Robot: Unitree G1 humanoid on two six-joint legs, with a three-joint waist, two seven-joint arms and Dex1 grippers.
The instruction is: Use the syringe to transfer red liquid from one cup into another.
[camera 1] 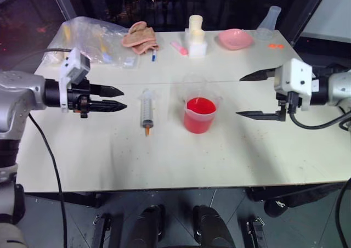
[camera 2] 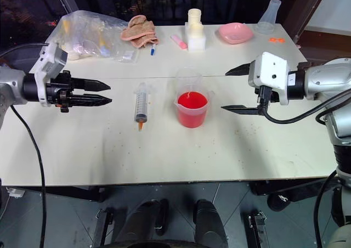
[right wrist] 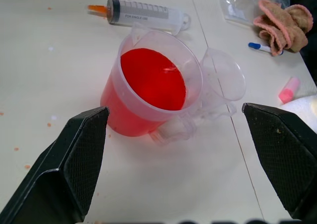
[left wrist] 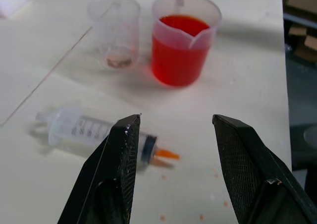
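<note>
Left gripper (camera 1: pixel 119 99) hovers over the table (camera 1: pixel 109 160) with its black fingers a narrow gap apart, holding nothing. Right gripper (camera 1: pixel 249 94) hangs spread wide, empty, flanking the beaker (camera 1: pixel 199 112). The syringe (camera 1: pixel 146 110) lies flat between left gripper and beaker, long axis running front to back, orange tip toward the robot. Squat clear plastic beaker holds opaque red liquid (camera 1: pixel 201 105); the plain clear cup (left wrist: pixel 114 29) stands just behind it, not quite touching

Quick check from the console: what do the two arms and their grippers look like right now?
Both arms have silver-grey shells with black joint sections. Each ends in a white boxy camera housing and two tapered black fingers with cross-hatched inner pads: left gripper, right gripper. A black cable hangs from each arm.
</note>
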